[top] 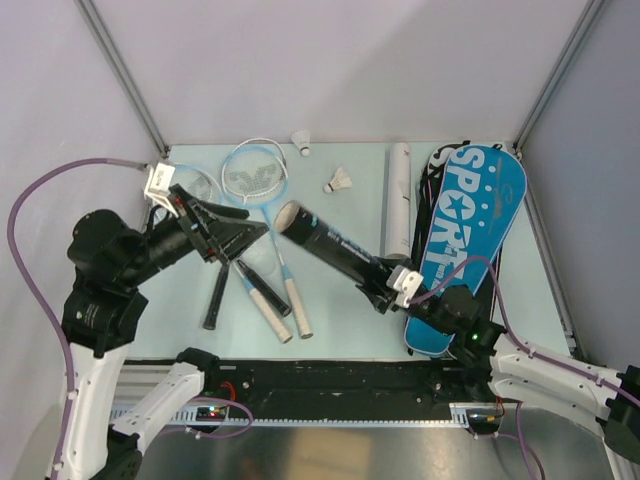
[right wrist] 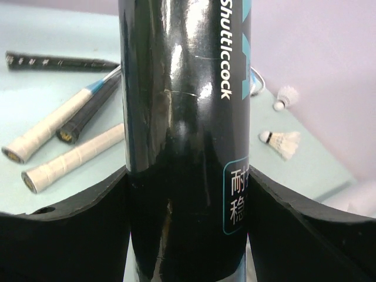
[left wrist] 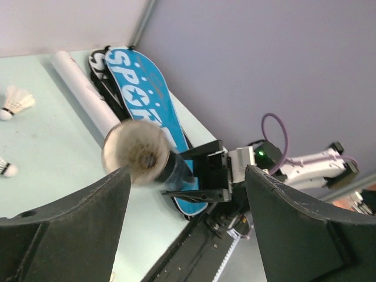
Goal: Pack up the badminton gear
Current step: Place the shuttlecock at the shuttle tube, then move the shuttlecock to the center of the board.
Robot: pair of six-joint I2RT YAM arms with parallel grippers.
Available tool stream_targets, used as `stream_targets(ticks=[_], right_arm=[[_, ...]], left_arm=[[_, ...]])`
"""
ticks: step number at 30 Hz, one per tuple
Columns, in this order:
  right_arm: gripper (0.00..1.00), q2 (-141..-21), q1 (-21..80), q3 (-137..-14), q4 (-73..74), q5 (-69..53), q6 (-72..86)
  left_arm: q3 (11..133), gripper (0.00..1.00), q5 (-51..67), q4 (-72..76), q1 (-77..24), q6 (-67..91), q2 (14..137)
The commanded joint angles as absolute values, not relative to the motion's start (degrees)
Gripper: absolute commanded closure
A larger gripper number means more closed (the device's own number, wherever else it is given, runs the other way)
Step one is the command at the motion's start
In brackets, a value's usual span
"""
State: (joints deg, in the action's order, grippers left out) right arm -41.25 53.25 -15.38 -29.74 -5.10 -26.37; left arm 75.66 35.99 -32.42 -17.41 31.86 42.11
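Right jaws grip the tube (top: 325, 240), its long axis and open mouth pointing left toward the wide, empty left jaws

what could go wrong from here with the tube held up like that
The right end effector grips the black tube near its lower end, tilted off the table, so the long free length could swing or slip. The open left end effector sits close to the tube's mouth; a careless move might knock it. Two shuttlecocks lie beyond the rackets, and reaching them risks catching the racket heads.
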Motion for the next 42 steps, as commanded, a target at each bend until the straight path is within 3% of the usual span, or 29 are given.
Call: stream_targets(ticks=[1,6,11,19,31,42], right_arm=[[0.71,-36.86,53.45,-18.11,-32.21,9.74,-10.84],[0.73,-32.89,53.47,-21.69,-23.14,22.96,1.93],[0.74,-27.64,53.49,-22.39,-20.18,27.84,5.29],[0.74,-20.47,53.52,-22.76,-17.59,26.90,2.16],[0.73,-17.96,53.58,-23.71,-17.74,23.69,-1.16],[0.72,-17.49,53.61,-24.04,-19.69,22.39,-4.76]], left_arm=[[78.57,0.17,27.56,-31.50,-17.50,28.66,47.55],[80.23,0.18,17.27,-31.54,-17.44,25.54,56.32],[83.50,0.21,11.13,-27.81,-17.55,23.14,67.80],[99.95,0.22,14.07,-27.49,-17.62,17.53,95.15],[134.07,0.25,18.02,-27.13,-18.12,27.69,133.27],[136.07,0.25,7.68,-19.20,-21.33,38.28,144.61]])
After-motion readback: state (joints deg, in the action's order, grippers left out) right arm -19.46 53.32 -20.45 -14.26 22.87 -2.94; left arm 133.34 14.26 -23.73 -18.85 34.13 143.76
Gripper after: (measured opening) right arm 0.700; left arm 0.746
